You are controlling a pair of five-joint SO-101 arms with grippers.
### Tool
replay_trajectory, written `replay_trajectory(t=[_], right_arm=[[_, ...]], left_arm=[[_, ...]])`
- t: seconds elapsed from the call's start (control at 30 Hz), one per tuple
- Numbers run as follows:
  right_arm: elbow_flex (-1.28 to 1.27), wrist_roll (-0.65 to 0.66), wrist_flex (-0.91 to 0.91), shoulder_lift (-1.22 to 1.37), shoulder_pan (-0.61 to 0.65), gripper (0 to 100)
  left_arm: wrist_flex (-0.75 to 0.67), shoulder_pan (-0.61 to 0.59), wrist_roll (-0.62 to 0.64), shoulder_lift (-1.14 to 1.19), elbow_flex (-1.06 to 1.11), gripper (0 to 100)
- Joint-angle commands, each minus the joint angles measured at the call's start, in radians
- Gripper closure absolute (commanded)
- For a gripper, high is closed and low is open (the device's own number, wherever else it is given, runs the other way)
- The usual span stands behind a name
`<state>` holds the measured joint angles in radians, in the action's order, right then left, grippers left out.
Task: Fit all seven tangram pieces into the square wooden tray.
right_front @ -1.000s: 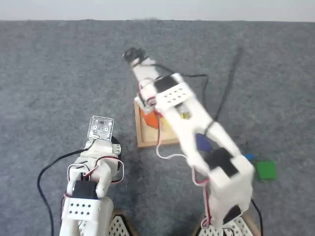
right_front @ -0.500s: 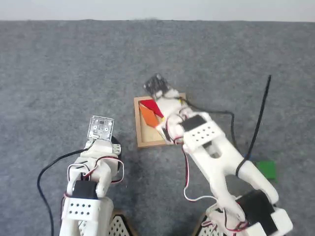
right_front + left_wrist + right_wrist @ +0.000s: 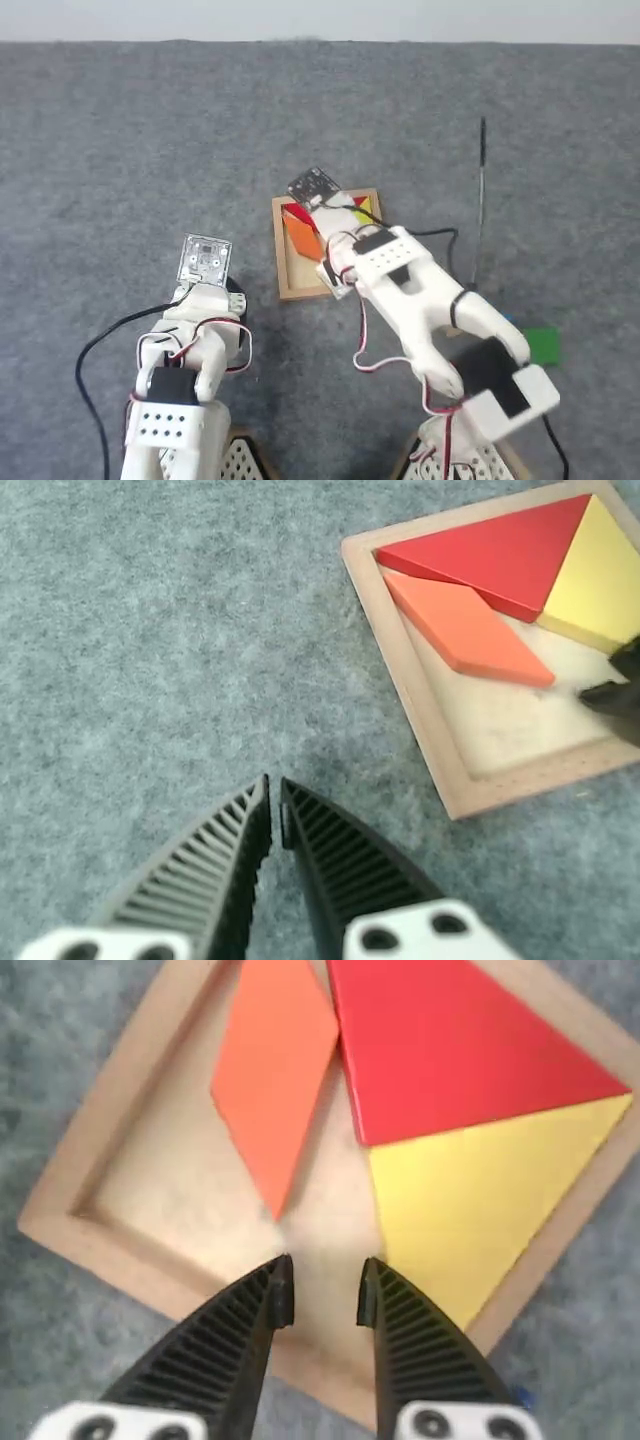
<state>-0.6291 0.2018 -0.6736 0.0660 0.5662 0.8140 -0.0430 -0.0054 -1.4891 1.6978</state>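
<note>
The square wooden tray [image 3: 279, 250] lies mid-table and holds a red triangle [image 3: 300, 214], a yellow triangle [image 3: 361, 207] and an orange parallelogram [image 3: 299, 238]. My right gripper [image 3: 322, 240] hangs over the tray's bare floor. In the right wrist view the right gripper [image 3: 325, 1290] is open a little, with nothing between its fingers, just short of the orange parallelogram [image 3: 272, 1070], the red triangle [image 3: 450, 1040] and the yellow triangle [image 3: 480, 1190]. My left gripper [image 3: 275, 783] is shut over carpet left of the tray [image 3: 440, 770].
A green piece [image 3: 543, 345] and the edge of a blue piece [image 3: 507, 320] lie on the grey carpet to the right of the right arm. A black cable [image 3: 481, 200] runs up to the right of the tray. Open carpet lies to the left and beyond.
The right arm has drawn back from beyond the tray and come down over it, its gripper now above the tray floor. The left arm has not moved.
</note>
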Motion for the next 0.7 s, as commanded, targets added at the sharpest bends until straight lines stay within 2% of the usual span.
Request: replay_trajectory(t=[0.0, 0.23, 0.5, 0.67], right_arm=[[0.115, 0.006, 0.013, 0.058, 0.041, 88.6], [0.203, 0.005, 0.013, 0.127, 0.087, 88.7], [0.204, 0.005, 0.012, 0.122, 0.082, 88.3], [0.196, 0.003, -0.082, -0.022, 0.084, 88.3]], left_arm=[[0.002, -0.005, 0.006, -0.012, -0.008, 98], [0.002, -0.005, 0.006, -0.012, -0.008, 98], [0.002, -0.005, 0.006, -0.012, -0.008, 98], [0.002, -0.005, 0.006, -0.012, -0.008, 98]])
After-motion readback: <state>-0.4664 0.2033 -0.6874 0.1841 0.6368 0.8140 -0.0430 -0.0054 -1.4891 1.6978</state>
